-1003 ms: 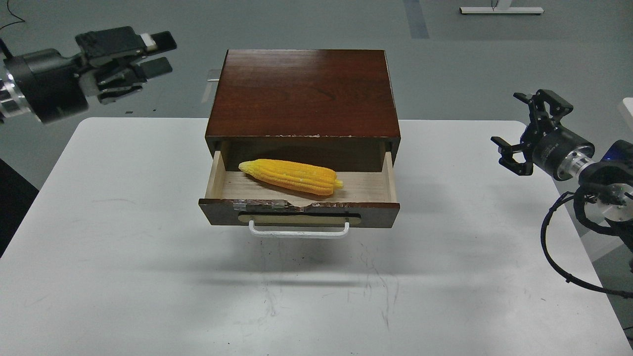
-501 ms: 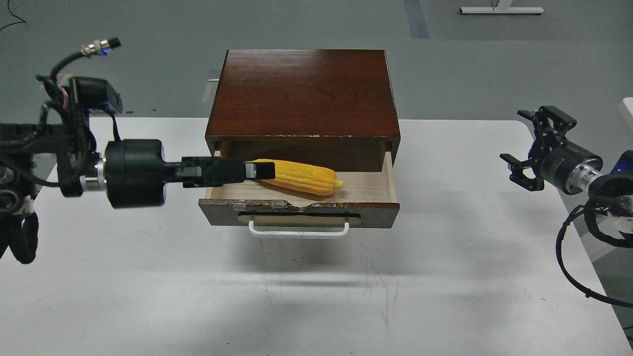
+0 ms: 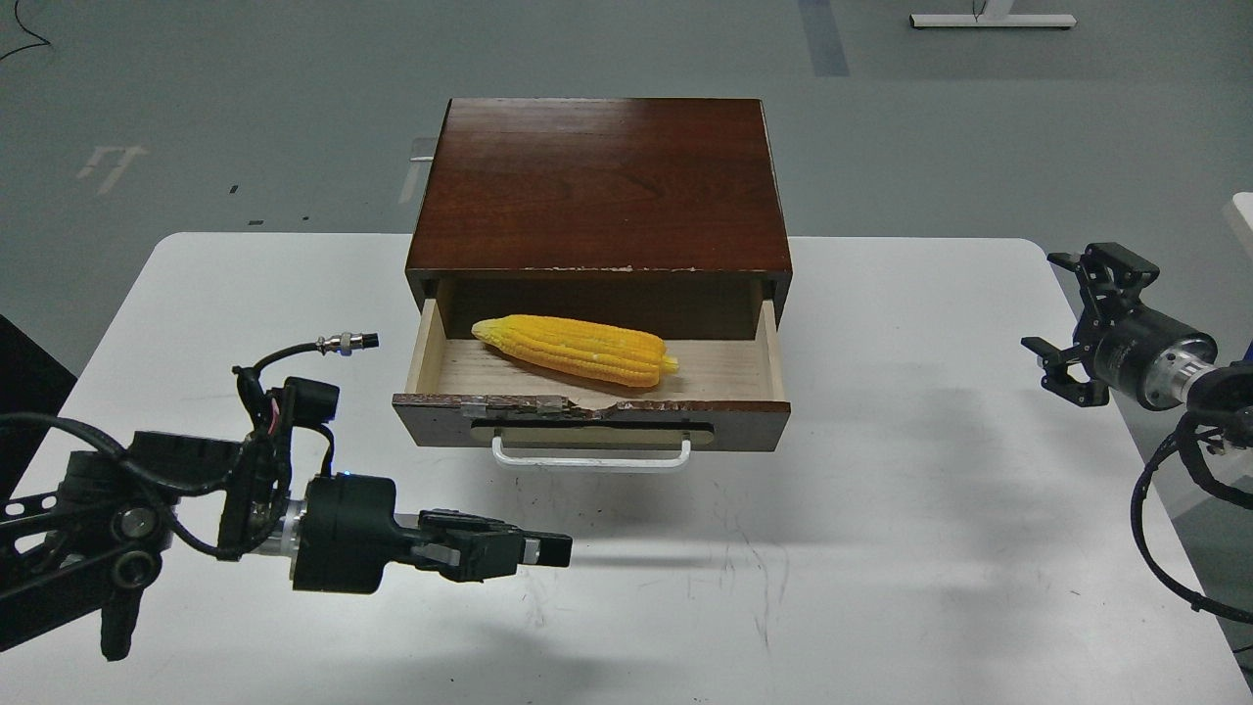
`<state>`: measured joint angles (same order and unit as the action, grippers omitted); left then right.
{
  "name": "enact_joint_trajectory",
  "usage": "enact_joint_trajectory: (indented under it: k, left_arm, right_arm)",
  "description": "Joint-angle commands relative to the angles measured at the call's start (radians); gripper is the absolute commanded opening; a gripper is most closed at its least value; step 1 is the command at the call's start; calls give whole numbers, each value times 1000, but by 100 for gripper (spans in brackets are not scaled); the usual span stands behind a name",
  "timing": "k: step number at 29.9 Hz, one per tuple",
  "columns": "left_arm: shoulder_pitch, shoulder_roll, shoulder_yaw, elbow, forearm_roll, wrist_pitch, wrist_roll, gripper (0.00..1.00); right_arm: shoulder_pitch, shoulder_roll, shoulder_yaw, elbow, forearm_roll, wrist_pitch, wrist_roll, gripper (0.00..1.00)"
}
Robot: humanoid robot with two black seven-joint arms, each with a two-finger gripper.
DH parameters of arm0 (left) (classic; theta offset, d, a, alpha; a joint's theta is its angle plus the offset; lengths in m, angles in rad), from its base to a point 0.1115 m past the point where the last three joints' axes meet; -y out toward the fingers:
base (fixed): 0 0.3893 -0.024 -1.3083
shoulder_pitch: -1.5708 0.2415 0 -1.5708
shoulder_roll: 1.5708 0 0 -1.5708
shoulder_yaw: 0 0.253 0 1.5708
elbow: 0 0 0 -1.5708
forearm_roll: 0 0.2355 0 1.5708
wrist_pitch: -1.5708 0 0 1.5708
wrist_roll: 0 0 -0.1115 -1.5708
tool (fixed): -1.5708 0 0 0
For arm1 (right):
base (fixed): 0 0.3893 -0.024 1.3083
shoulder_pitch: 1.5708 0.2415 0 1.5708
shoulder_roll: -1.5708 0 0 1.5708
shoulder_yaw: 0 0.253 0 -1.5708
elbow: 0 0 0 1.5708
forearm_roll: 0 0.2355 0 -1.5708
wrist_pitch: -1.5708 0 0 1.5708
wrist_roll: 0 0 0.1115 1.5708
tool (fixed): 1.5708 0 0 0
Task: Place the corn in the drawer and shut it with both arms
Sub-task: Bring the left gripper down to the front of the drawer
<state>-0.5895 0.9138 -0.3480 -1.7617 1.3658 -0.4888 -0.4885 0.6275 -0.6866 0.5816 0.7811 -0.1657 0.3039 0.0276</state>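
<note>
The yellow corn point(image 3: 578, 350) lies inside the open drawer point(image 3: 592, 419), slanted from back left to front right. The drawer has a chipped dark front and a white bar handle point(image 3: 590, 458), and it sticks out of the dark wooden cabinet point(image 3: 599, 181). My left gripper point(image 3: 546, 550) hovers well above the table, in front of and left of the drawer, pointing right. It is seen side-on, so its fingers cannot be told apart. My right gripper point(image 3: 1042, 302) is open and empty, far right of the drawer near the table's right edge.
The cabinet stands at the back middle of the white table point(image 3: 881, 548). Black cables loop from my right arm point(image 3: 1155, 529) past the table's right edge. Grey floor lies behind the table.
My left arm has swung down from high at the back left to above the table in front of the drawer, leaving the corn inside. My right gripper has drifted slightly right and down.
</note>
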Motion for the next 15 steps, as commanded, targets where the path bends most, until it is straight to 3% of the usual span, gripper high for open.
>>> enact_joint_trajectory:
  k: [1, 11, 15]
  left_arm:
    - [3, -19, 1, 5, -2, 0, 0, 0]
    - [7, -95, -9, 68, -10, 0, 0, 0]
    - [10, -119, -8, 85, -17, 0, 48, 0]
  right_arm:
    - [0, 2, -11, -3, -2, -2, 0, 100]
    - [35, 33, -34, -5, -2, -12, 0, 100]
    - [41, 64, -31, -5, -2, -23, 18, 100]
